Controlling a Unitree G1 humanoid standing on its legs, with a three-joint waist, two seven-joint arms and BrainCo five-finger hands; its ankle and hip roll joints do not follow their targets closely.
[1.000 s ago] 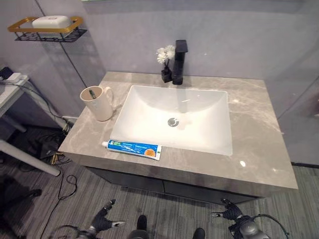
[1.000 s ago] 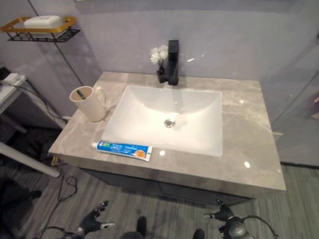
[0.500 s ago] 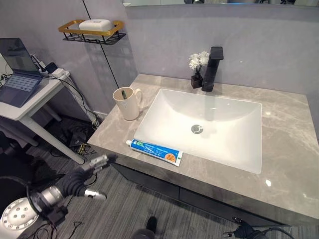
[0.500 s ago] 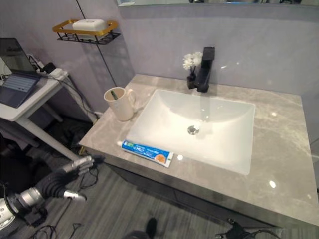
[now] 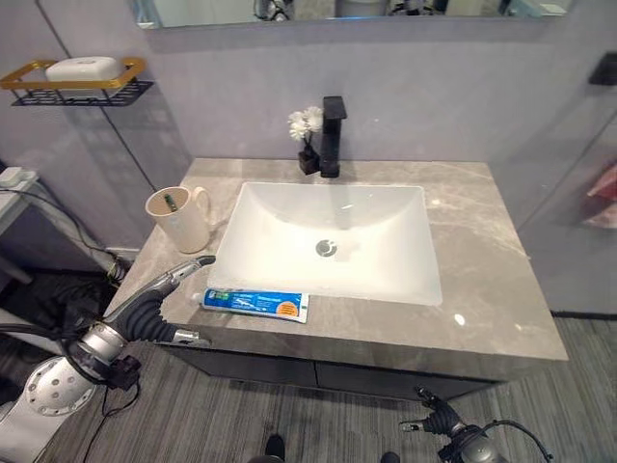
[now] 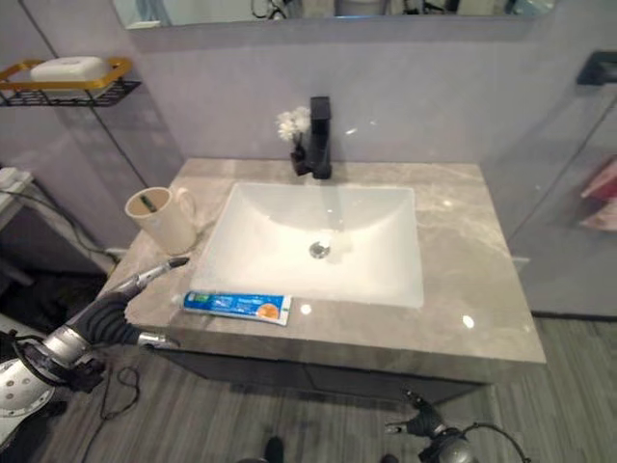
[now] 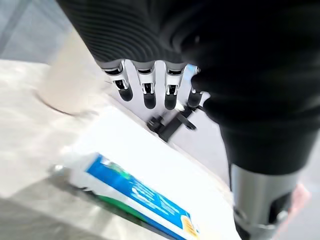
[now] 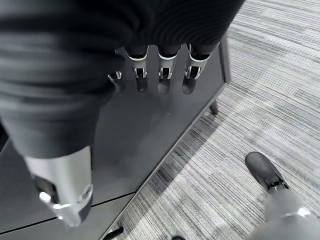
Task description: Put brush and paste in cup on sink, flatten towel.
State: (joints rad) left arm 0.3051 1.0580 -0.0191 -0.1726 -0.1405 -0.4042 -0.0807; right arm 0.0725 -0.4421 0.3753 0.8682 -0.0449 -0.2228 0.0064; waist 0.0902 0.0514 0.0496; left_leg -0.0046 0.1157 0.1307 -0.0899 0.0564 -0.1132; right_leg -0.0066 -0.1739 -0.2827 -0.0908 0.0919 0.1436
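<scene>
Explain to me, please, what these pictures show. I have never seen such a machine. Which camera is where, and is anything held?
This is a humanoid robot standing in front of a bathroom sink. Two pictures come from a stereo camera on its head, looking down. The other two come from cameras on its wrists, looking along each hand.

On the grey marble counter lies a blue toothpaste tube, in front of the white basin. To the basin's left stands a cream cup with a toothbrush already in it. At the back are a black tap and a small vase with white flowers. A wall shelf carries a soap.

The left hand reaches toward the toothpaste tube with straight fingers, not touching it. The right hand hangs low before the dark cabinet, also open. Nothing is held.
</scene>
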